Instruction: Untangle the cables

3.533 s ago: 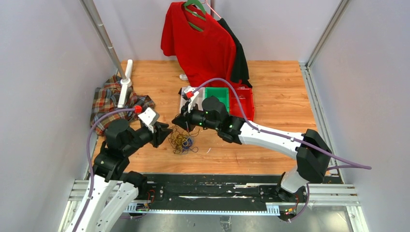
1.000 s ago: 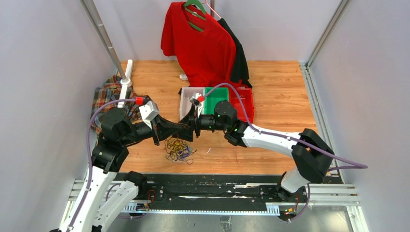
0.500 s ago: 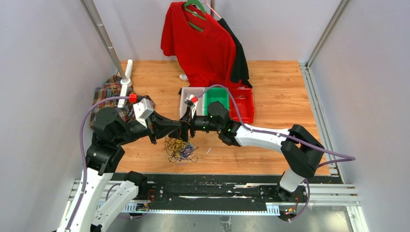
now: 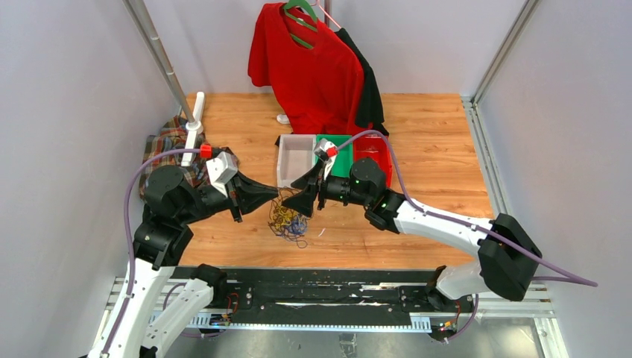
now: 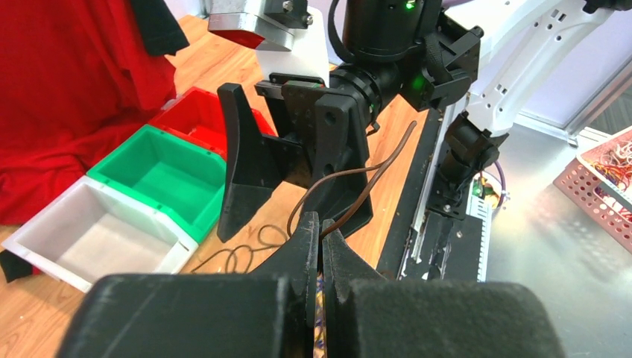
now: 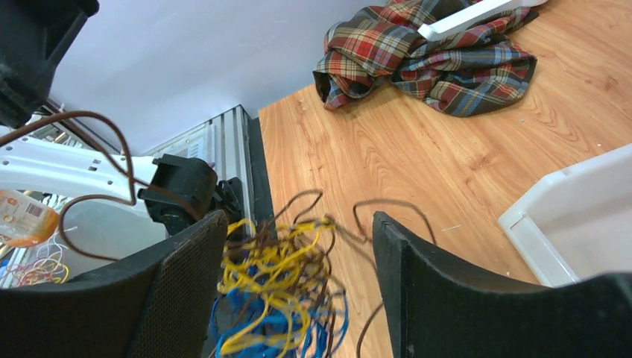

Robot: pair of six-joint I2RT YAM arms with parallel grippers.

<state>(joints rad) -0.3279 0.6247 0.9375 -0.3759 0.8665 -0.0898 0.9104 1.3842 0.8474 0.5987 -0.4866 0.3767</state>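
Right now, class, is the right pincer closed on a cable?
No: the right wrist view shows the right pincer standing wide open, with the cables ungripped.

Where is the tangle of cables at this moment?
In the top view the cables hang from the left gripper above the wooden table, just on the near side of the left gripper and the right gripper, with the white bin behind them.

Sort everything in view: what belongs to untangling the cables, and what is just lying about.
Job: cable tangle; brown cable pinched in the left gripper.
Lying about: white bin, green bin, red bin, plaid shirt, red shirt.
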